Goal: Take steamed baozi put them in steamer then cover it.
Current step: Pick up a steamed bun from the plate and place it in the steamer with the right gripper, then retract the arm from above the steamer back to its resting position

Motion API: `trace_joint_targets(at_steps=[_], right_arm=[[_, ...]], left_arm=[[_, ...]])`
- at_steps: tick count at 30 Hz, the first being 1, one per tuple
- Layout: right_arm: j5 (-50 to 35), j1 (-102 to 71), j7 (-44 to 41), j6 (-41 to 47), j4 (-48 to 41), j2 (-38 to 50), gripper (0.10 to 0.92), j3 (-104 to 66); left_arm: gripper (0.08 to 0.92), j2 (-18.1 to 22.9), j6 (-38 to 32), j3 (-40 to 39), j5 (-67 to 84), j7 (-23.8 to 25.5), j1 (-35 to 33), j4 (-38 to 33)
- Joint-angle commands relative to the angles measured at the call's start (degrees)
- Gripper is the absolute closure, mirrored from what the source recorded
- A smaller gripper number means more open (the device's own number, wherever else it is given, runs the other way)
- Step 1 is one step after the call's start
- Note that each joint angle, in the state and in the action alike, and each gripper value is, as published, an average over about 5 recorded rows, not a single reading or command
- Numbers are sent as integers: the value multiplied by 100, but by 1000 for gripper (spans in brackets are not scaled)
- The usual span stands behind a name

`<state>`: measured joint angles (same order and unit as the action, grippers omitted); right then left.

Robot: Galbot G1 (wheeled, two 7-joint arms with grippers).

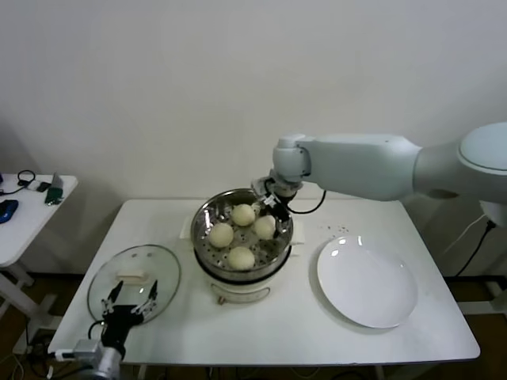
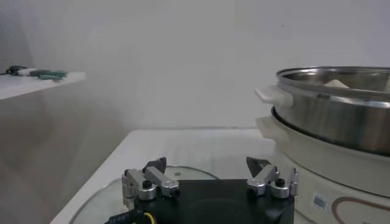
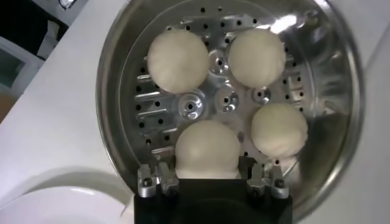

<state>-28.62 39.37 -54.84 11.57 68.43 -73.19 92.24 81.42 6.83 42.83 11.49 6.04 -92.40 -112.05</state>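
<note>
All four steamed baozi (image 1: 242, 235) lie inside the steamer (image 1: 204, 218), which stands near the middle of the tabletop (image 1: 285, 324), a little toward its far edge. The right gripper (image 3: 207, 178) is over the far-right rim of the steamer, its fingers narrow around the fourth bun; they are close against it, so I judge it is not yet let go. To do this step well, the fingers should open slowly and the arm rise straight, so the bun does not roll against its neighbours. The cover (image 1: 162, 277) rests flat near the left front corner, handle up. The left gripper (image 2: 210, 181) hovers wide open above its near rim, holding nothing.
</note>
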Motion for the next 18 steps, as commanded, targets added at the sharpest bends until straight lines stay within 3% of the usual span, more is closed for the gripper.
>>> trace_joint_targets(at_steps=[1, 9, 14, 18], right_arm=[[268, -485, 77, 25, -255, -190, 355, -53], [16, -320, 32, -54, -314, -195, 342, -147], [-602, 250, -438, -344, -305, -69, 237, -45], [-1297, 689, -707, -479, -306, 236, 205, -80]], left_arm=[[177, 12, 0, -10, 2, 0, 29, 37], [177, -12, 60, 6, 0, -15, 37, 32], [177, -13, 117, -34, 18, -19, 30, -14], [177, -17, 216, -51, 170, -37, 43, -78]])
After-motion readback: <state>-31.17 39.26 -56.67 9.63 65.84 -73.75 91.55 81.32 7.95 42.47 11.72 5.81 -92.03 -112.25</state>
